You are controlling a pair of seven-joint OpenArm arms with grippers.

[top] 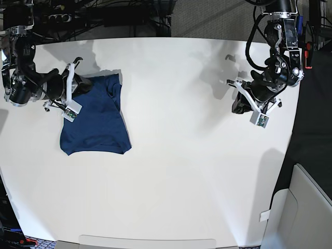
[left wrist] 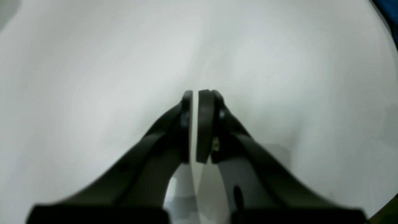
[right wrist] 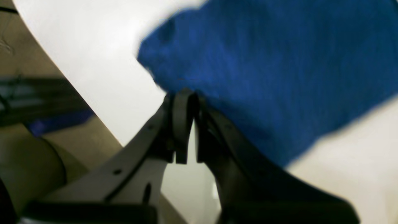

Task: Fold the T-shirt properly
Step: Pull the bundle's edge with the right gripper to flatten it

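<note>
White table [top: 176, 171] bears a folded T-shirt [top: 96, 122].

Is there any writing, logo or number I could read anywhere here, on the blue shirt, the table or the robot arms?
None can be read.
T-shirt: plain navy, no print or label showing.
Table: bare white, no markings.
Small camera circuit boards at the left end effector and right end effector: too small to read.
</note>
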